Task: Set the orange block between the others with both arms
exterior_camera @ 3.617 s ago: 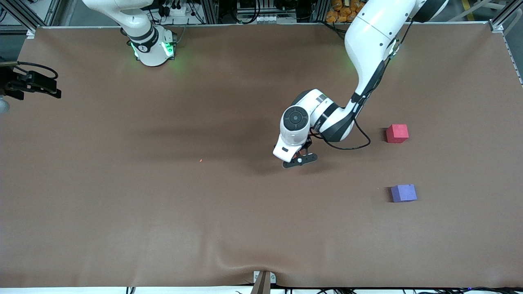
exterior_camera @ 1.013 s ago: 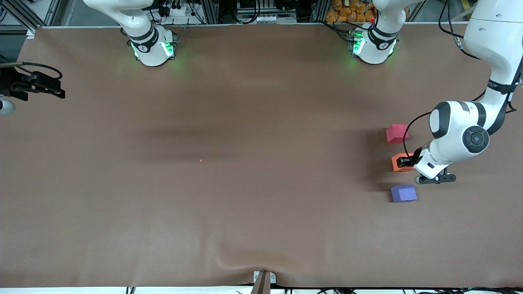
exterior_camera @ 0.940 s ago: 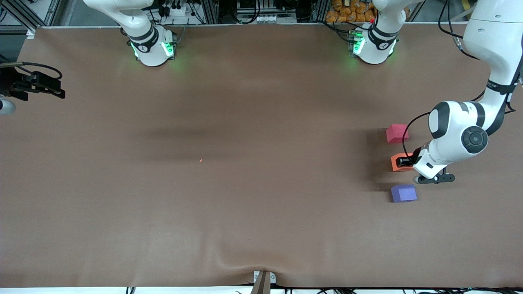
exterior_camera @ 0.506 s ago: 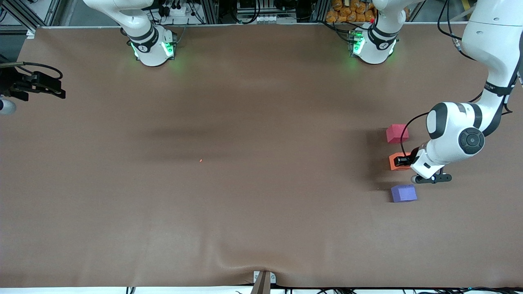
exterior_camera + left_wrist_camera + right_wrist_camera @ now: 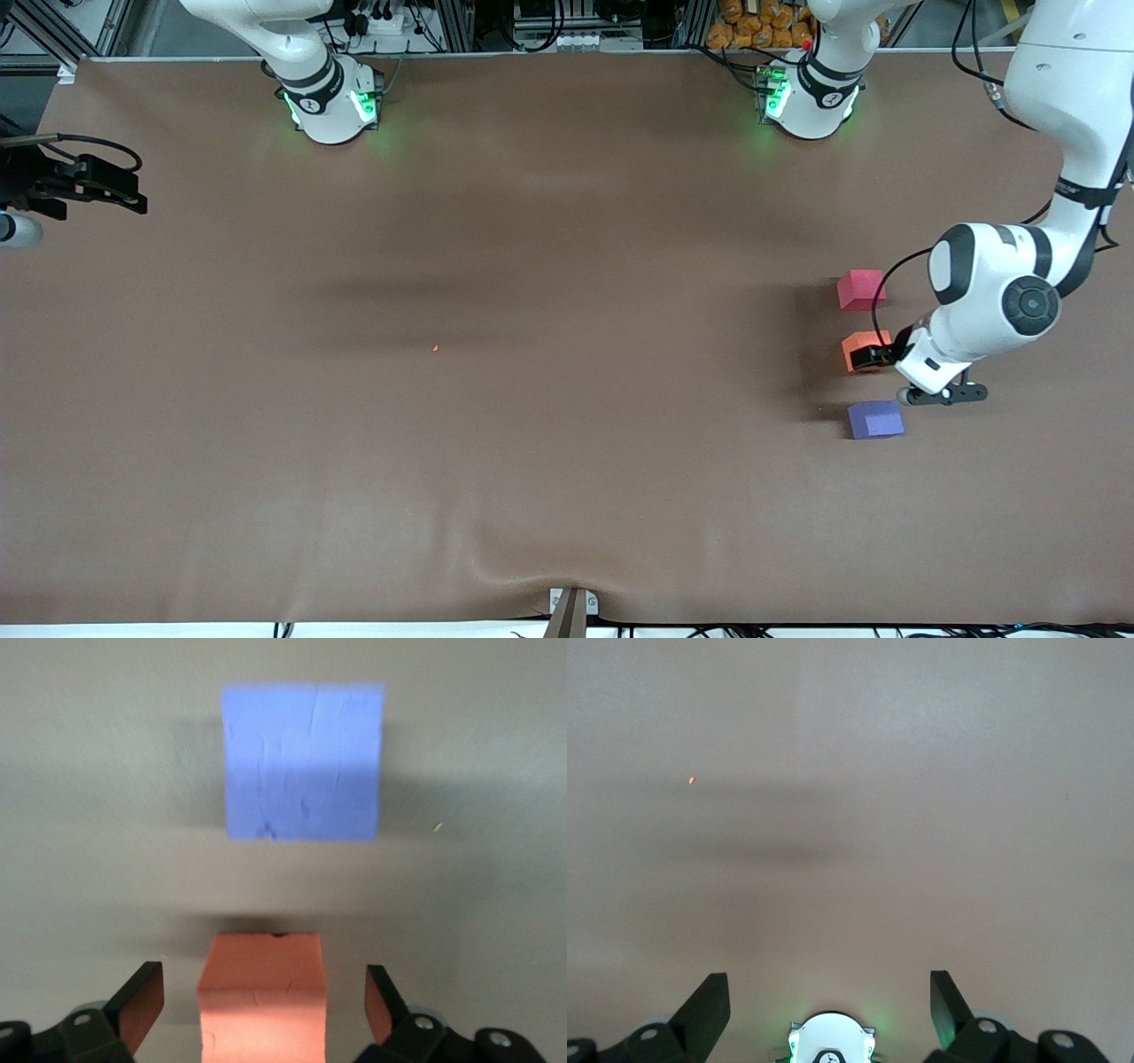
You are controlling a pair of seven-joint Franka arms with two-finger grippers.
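At the left arm's end: orange block (image 5: 864, 351) down between pinkish-red cube (image 5: 860, 289) and purple cube (image 5: 874, 419). Left gripper (image 5: 264, 1010) spread, straddling it. Right gripper (image 5: 830, 1005) spread, waiting. Next: lift clear.

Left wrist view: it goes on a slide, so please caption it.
Open left pincer straddling the orange block on the table, with the bluish-purple cube just ahead.

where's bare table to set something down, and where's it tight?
Bare: the brown table from the right arm's end to the cube column. Tight: the orange block sits between the pinkish-red cube and bluish-purple cube, the open left gripper straddling it. The open right gripper waits at its end.
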